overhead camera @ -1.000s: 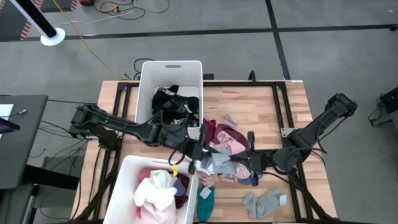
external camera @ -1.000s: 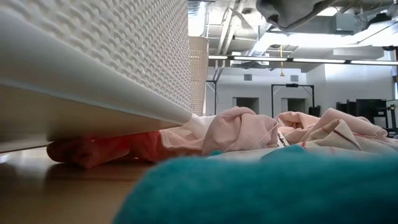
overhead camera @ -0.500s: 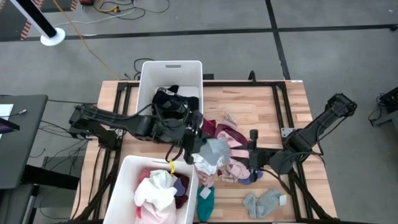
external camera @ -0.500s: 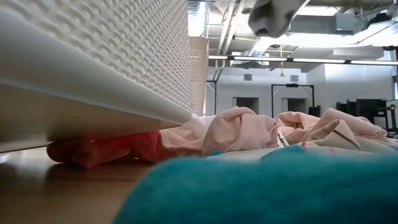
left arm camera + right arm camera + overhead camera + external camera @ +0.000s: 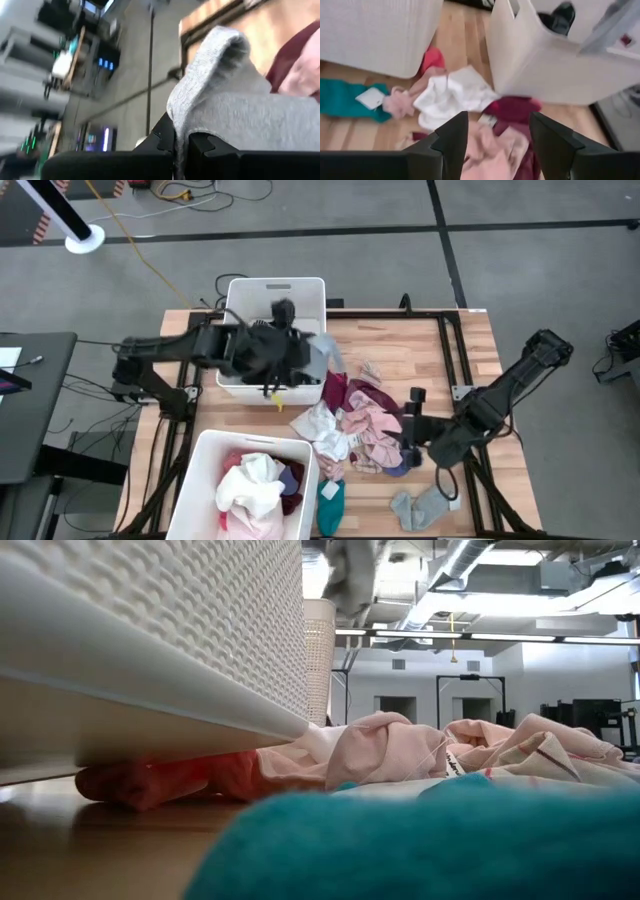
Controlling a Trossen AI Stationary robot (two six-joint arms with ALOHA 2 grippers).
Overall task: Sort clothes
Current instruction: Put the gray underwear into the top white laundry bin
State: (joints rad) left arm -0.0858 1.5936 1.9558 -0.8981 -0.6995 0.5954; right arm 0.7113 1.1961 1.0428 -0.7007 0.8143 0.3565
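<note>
High view: at the far left a dark desk [image 5: 35,395] is seen on a grey floor, with a yellow cable [image 5: 140,250] trailing across it toward the table. The table [image 5: 420,360] is made of light wooden planks on a black frame. Two white bins are set on its left part: one bin [image 5: 275,295] at the far edge with black clothes [image 5: 262,340] inside, and a nearer bin [image 5: 205,470] filled with white, pink and maroon pieces. The left gripper [image 5: 300,365] is held over the far bin's near right corner, its fingers pressed together on a grey sock [image 5: 318,360] that hangs above the bin's rim. Between the bins and the table's middle a heap of clothes [image 5: 360,425] in pink, white and maroon is spread on the wood, with a teal piece [image 5: 330,502] at the near edge beside the front bin. Farther right, the right gripper [image 5: 412,425] is held well above the heap's right side, its fingers spread wide with nothing between them. A grey pair of socks [image 5: 422,505] lies near the front edge. In the low view, the room behind is shown with white walls, ceiling ducts [image 5: 470,560] and dark doorways [image 5: 395,705].
</note>
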